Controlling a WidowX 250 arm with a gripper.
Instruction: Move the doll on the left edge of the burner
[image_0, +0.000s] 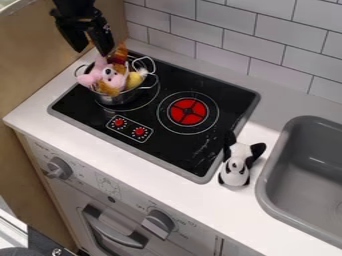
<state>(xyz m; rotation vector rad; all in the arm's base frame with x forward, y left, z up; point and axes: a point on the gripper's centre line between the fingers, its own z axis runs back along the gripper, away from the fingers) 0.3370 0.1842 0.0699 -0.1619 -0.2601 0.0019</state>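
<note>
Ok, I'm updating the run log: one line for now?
black gripper: above silver metal pot, jaws apart | pink plush toy: in pot | black-and-white doll: upright beside black cooktop

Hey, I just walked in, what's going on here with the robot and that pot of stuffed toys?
The robot's open gripper is just above the pot, which holds a pink plush and other soft toys, and seems to hold nothing. The pot sits at the left end of the cooktop. A black-and-white toy is between the cooktop and the sink.
</note>
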